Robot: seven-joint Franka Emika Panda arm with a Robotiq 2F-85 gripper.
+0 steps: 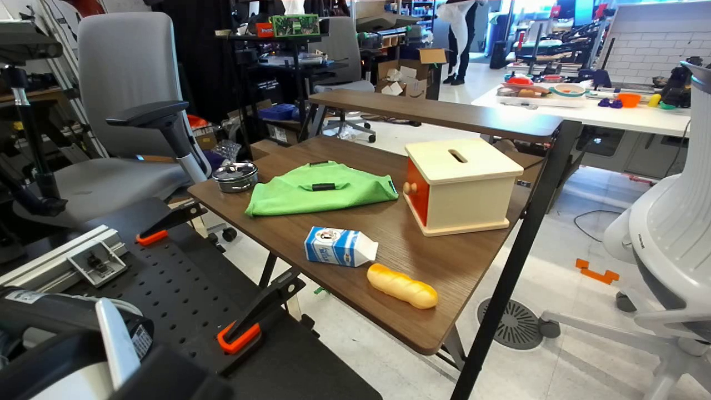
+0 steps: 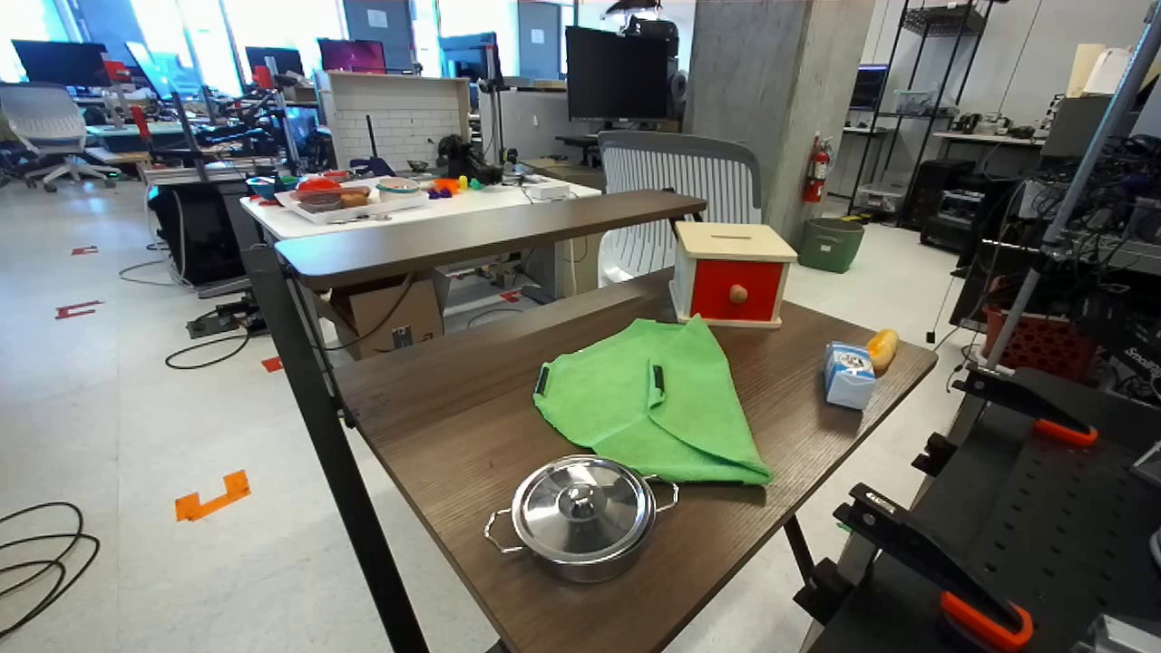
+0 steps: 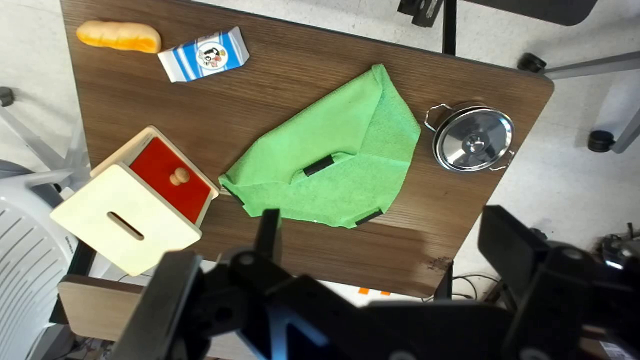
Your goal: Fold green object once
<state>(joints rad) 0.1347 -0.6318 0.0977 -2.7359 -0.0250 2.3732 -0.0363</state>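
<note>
The green object (image 3: 340, 165) is a bright lime-green cloth lying on the brown table. Part of it is folded over, with an uneven, wrinkled outline and several black strips on it. It also shows in both exterior views, as the green object (image 1: 328, 191) beside the wooden box and as the green object (image 2: 648, 399) between box and pot. My gripper (image 3: 382, 212) is open and empty in the wrist view, its two dark fingers wide apart. It hangs above the table, apart from the cloth. The gripper is not visible in the exterior views.
A wooden box (image 1: 466, 183) with a red drawer stands at one end of the cloth. A lidded metal pot (image 2: 585, 517) stands close to its other end. A milk carton (image 1: 340, 246) and a bread roll (image 1: 402, 286) lie nearby. A raised shelf (image 2: 490, 231) runs along one table side.
</note>
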